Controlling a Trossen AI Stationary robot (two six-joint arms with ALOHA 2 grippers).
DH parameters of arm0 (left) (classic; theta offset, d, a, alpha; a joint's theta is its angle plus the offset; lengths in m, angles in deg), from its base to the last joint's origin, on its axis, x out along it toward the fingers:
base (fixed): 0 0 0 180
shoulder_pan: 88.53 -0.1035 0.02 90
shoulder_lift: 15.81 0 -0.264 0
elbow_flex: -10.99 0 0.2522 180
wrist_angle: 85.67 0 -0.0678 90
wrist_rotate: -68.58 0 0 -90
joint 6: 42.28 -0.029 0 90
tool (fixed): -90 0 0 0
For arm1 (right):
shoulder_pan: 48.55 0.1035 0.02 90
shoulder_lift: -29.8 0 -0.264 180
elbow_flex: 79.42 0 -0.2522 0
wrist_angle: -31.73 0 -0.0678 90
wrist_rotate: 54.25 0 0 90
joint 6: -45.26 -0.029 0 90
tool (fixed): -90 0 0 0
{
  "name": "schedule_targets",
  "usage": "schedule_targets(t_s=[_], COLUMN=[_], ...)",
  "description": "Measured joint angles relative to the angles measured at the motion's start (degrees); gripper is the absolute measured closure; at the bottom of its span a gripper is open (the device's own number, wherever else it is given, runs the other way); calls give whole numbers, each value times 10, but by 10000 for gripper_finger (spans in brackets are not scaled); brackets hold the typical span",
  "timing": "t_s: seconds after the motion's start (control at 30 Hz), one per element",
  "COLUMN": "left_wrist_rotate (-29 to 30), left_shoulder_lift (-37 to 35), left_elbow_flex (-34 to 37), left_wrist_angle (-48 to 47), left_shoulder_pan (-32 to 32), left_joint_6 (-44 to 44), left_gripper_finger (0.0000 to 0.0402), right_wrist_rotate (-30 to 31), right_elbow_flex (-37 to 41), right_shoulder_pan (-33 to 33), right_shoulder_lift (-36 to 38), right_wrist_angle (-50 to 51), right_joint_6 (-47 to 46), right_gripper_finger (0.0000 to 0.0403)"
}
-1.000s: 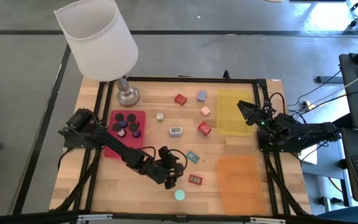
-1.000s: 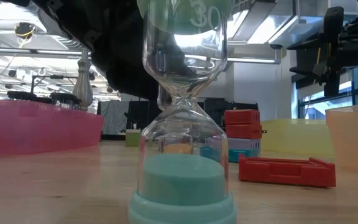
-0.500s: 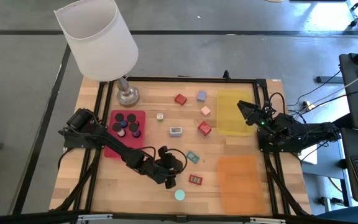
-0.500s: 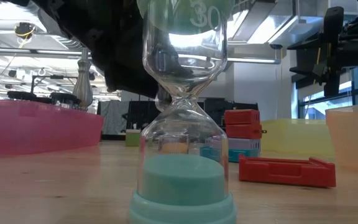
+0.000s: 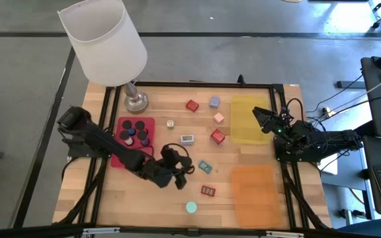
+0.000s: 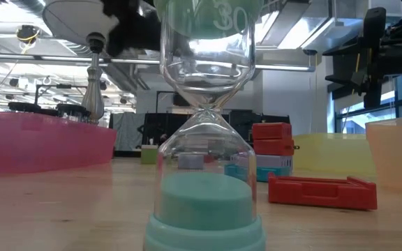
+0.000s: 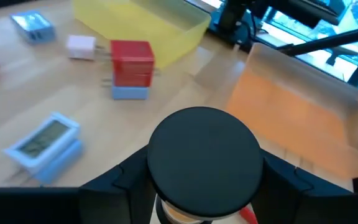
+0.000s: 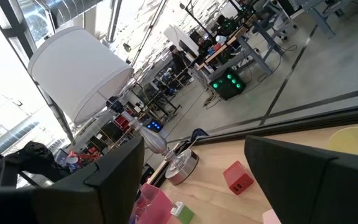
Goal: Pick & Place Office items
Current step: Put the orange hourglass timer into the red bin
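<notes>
My left gripper (image 5: 176,174) hangs over the table's middle near side, shut on a round piece with a black cap (image 7: 204,158). A teal hourglass (image 5: 190,207) stands on its base close to the near edge and fills the low view (image 6: 204,139). Small red (image 5: 217,137), pink (image 5: 219,118) and lavender (image 5: 214,102) blocks, a white rectangle (image 5: 187,139), a teal one (image 5: 205,166) and a red one (image 5: 208,191) lie flat on the wood. My right gripper (image 5: 262,118) waits open at the right edge, above the yellow mat. My left gripper pinches the black-capped piece between its two fingers (image 7: 122,184), one on each side, just under the cap's rim (image 7: 257,177). The fingers slant down from the table's left. The cap hides the body. The piece hangs clear of the table.
A red tray (image 5: 122,158) at the left holds several black round pieces. A yellow mat (image 5: 249,125) and an orange mat (image 5: 253,192) lie at the right. A white-shaded lamp (image 5: 103,39) stands on its silver base (image 5: 135,101) at the far left.
My left gripper has risen from beside the teal hourglass, moved a little toward the far edge and rolled. The black-capped piece that stood on the table there has gone up with it, clear of the wood. In the low view the dark arm has climbed out from behind the hourglass.
</notes>
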State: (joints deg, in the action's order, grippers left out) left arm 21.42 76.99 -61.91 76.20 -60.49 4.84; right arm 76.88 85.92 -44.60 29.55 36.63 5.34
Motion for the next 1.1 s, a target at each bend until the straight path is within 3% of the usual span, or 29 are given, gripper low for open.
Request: schedule_targets(t_s=[0.23, 0.47, 0.83, 1.1], left_wrist_rotate=[22, 28, 34, -27], left_shoulder_lift=[-103, -168, -175, -147], left_elbow_flex=[0, 0, 0, 6], left_wrist_angle=[-179, -381, -684, -840], left_shoulder_pan=[34, 86, 210, 246], left_joint_6=[64, 186, 535, 710], left_gripper_finger=[200, 201, 200, 200], right_wrist_rotate=[0, 0, 0, 0], right_elbow_flex=[0, 0, 0, 0], right_shoulder_pan=[0, 0, 0, 0], right_shoulder_lift=[0, 0, 0, 0], right_wrist_angle=[0, 0, 0, 0], right_joint_6=[0, 0, 0, 0], right_gripper_finger=[121, 121, 121, 121])
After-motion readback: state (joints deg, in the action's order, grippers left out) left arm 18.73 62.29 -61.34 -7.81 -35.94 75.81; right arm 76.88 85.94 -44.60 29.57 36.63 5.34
